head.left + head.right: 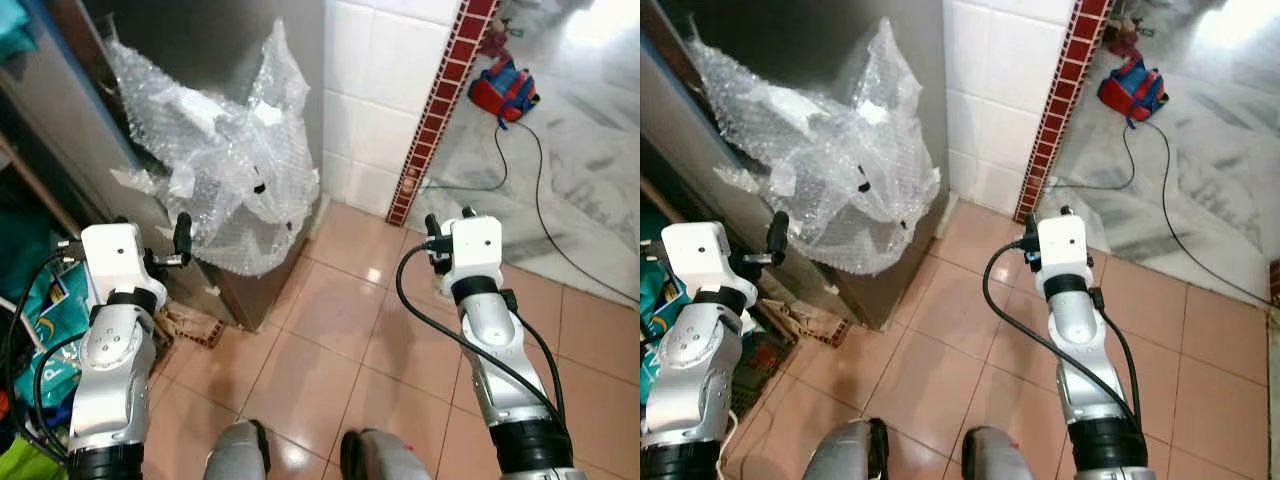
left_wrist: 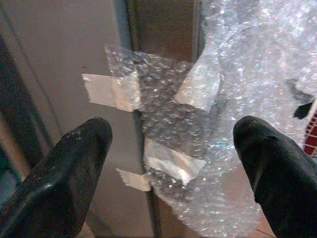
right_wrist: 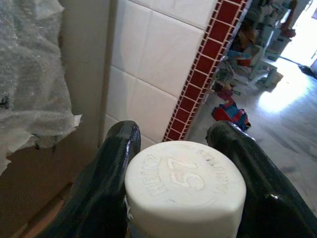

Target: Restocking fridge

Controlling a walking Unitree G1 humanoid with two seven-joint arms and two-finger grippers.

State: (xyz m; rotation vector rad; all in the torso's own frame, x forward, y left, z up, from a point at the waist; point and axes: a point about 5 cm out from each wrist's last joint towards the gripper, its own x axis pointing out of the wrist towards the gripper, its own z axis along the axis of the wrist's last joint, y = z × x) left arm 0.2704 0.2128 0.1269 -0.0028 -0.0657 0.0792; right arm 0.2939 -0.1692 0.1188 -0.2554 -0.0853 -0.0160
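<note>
Your right pincer (image 3: 181, 148) is pinching a bottle by its white cap (image 3: 184, 186), embossed "HEINZ 57"; both black fingers (image 3: 114, 168) press against the sides of the cap, and the bottle's body below it cannot be seen. In the head views that right arm is raised over the pink tiled floor (image 1: 330, 350), just in front of the white tiled wall (image 1: 385, 90) with its vertical strip of dark red tiles (image 1: 440, 110). Your left pincer (image 2: 173, 144) is spread wide, holding nothing, its two fingertips (image 2: 74, 158) well apart. It points at the grey fridge (image 1: 190, 40), whose front corner is wrapped in a crumpled sheet of bubble wrap (image 1: 220, 170) fixed with pieces of tape (image 2: 109, 91). In the left eye view the left arm sits near the lower left edge of that wrap, one black finger (image 1: 182, 235) standing upright just beside it; contact with the wrap cannot be confirmed. The fridge stands to the left of the white wall, touching or nearly touching it. Beyond the red tile strip the floor changes to grey marble (image 1: 570, 150), where a red and blue bag (image 1: 503, 88) lies with a dark cable (image 1: 535, 180) running from it across the marble. Blue and green bags (image 1: 45, 320) sit at the far left beside your left arm. Your two feet (image 1: 300, 455) show at the bottom edge, on the pink tiles.
</note>
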